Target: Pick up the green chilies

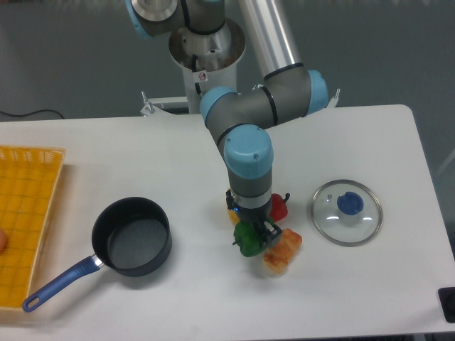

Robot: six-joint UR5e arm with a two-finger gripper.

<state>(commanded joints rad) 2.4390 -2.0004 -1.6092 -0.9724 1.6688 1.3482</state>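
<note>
The green chilies (247, 238), a glossy green pepper toy, sit between the fingers of my gripper (250, 233), which points straight down and is shut on them. They look raised a little off the white table (178, 156), just left of the orange bread-like toy (282, 250). The red pepper (277, 207) is partly hidden behind my wrist.
A black pot with a blue handle (128, 240) stands to the left. A yellow basket (25, 220) lies at the far left edge. A glass lid with a blue knob (347, 212) rests at the right.
</note>
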